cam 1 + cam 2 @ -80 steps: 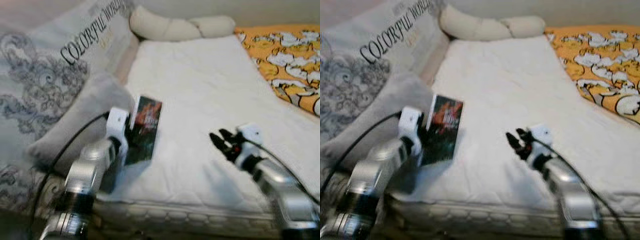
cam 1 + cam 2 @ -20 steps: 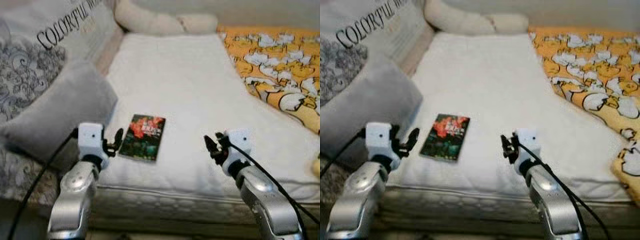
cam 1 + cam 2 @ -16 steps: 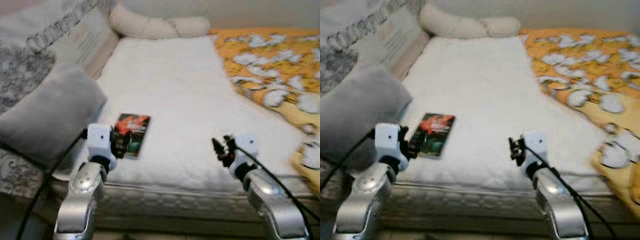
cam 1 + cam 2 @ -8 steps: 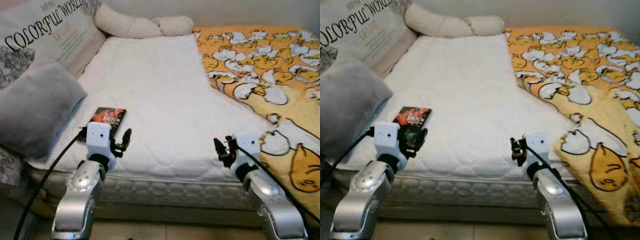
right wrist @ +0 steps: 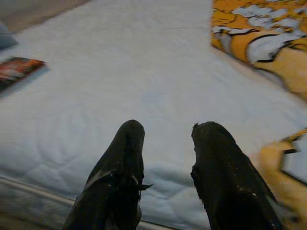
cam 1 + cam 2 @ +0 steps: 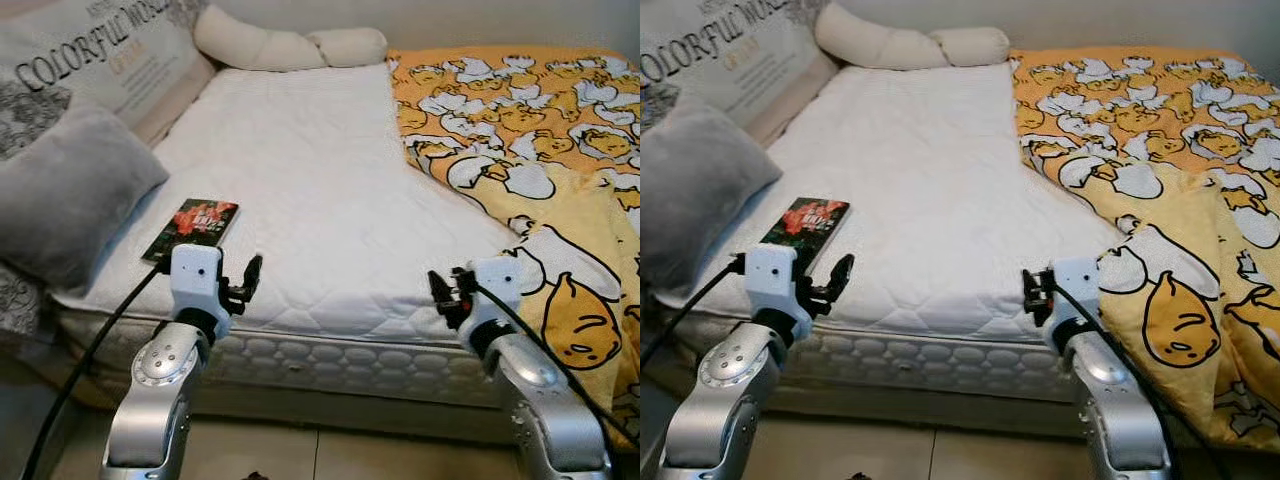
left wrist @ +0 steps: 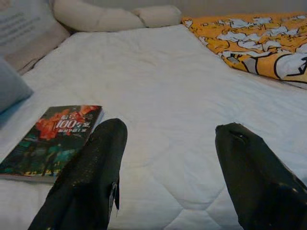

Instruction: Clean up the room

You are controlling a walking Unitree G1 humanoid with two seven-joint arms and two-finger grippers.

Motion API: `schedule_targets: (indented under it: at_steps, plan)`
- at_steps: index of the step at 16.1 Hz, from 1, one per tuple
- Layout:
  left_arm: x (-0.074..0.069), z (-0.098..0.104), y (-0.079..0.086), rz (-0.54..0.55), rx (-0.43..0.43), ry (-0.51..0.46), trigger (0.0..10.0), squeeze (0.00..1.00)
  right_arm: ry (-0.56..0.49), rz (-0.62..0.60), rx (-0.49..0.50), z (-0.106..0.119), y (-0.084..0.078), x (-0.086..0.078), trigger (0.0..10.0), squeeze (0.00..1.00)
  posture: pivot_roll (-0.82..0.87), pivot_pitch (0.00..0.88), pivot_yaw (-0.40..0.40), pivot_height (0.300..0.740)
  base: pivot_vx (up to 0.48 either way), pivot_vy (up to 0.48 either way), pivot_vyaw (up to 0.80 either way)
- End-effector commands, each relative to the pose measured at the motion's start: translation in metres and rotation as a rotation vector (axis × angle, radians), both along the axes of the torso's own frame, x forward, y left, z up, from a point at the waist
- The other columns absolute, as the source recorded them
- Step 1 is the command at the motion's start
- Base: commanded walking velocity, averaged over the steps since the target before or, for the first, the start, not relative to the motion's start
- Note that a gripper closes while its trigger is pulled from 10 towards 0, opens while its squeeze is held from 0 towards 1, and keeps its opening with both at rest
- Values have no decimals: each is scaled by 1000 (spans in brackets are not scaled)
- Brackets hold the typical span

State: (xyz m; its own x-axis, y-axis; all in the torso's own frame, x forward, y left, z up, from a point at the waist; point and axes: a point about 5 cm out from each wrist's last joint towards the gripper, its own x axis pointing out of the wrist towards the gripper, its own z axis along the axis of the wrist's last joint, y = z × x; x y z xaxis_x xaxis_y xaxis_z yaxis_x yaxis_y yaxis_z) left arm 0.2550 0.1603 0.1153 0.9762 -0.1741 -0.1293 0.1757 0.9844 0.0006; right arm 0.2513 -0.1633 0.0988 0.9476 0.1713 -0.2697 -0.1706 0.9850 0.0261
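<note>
A dark book point(image 6: 192, 226) with a red cover picture lies flat on the white mattress point(image 6: 320, 170), near its front left corner. My left gripper point(image 6: 245, 278) hovers open and empty over the mattress edge, just right of the book and in front of it. In the left wrist view the book point(image 7: 53, 136) lies beyond one finger point(image 7: 93, 177), apart from it. My right gripper point(image 6: 445, 288) hangs open with nothing in it above the front edge, close to the orange duck-print blanket point(image 6: 540, 150). The right wrist view looks past both fingers point(image 5: 127, 158) across the bare mattress to the book point(image 5: 17, 69).
A grey cushion point(image 6: 65, 200) lies left of the book, with a big printed pillow point(image 6: 90, 60) behind it. A cream knotted pillow point(image 6: 290, 45) sits at the head. The blanket drapes over the bed's right front corner. Tiled floor point(image 6: 300, 455) lies below the bed's quilted side point(image 6: 340, 365).
Five seconds ago my left gripper held the book upright; it now lies flat on the mattress and that gripper is open. The view has since pulled back and swung right.
</note>
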Motion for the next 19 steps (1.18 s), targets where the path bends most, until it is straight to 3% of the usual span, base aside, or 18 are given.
schedule_targets:
  at_steps: [1,10,19]
  plan:
    - [0,4,4,8,-6,-20,10000,55,-13,17,22,5,5,2,10000,0,-7,0,43,740,0,0,-587]
    - [-6,-2,2,-16,-4,3,10000,67,-23,19,10,6,3,4,10000,0,-7,0,39,740,272,0,-745]
    - [-9,-5,2,-16,-5,10,10000,71,-57,96,-101,6,10,5,10000,0,-8,0,32,740,316,0,0]
